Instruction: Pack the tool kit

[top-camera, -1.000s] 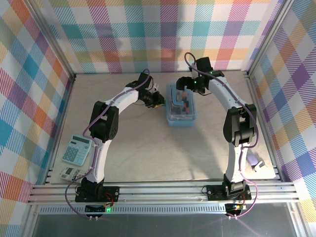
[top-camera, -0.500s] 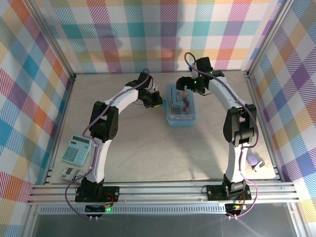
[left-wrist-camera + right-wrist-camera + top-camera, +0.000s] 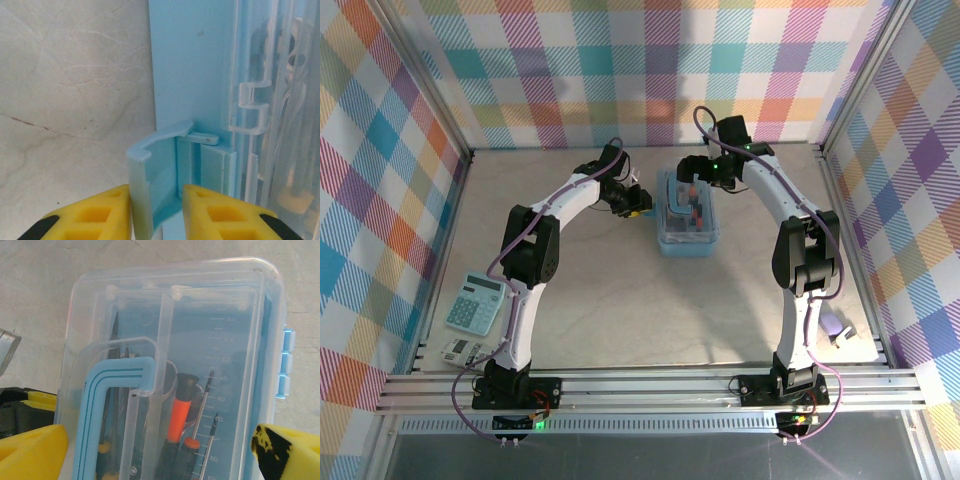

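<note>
We saw the screwdrivers (image 3: 180, 415) inside and the lid (image 3: 200, 300) on the case (image 3: 688, 222), far centre of the table (image 3: 600, 300). Left hand (image 3: 156, 210), narrowly parted, straddled its unfastened left latch (image 3: 145, 165). Right hand (image 3: 155, 447) spread wide astride the lid.

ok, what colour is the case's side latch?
The latch is light blue; best seen in the left wrist view.
</note>
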Action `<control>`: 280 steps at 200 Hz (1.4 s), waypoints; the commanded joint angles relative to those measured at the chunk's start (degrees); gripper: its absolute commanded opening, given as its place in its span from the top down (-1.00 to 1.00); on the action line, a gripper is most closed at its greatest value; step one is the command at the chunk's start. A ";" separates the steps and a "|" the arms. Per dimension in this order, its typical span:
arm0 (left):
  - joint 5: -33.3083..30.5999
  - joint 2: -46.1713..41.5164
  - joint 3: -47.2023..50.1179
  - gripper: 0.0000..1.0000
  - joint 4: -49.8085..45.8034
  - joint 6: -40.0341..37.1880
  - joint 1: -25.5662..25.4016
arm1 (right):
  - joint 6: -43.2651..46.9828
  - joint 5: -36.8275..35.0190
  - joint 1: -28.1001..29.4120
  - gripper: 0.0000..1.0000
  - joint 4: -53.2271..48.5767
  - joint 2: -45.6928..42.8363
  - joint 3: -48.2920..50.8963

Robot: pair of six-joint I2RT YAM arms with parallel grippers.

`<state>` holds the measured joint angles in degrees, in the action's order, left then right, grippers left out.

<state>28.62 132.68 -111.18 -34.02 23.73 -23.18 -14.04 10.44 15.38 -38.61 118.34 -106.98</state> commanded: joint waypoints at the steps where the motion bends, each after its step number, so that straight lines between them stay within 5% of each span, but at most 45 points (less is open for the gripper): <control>1: 0.80 -3.98 -0.63 0.36 -0.47 -0.87 -0.29 | -0.02 7.05 2.84 -0.92 -6.43 5.94 2.32; 280: 6.36 -4.23 1.22 0.35 7.49 4.64 -1.52 | 1.06 7.84 3.10 -0.91 -8.04 7.00 1.16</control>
<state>32.95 129.36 -111.00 -29.21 27.42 -24.23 -12.73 10.59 15.38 -40.12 119.15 -108.40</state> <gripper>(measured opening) 0.325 0.956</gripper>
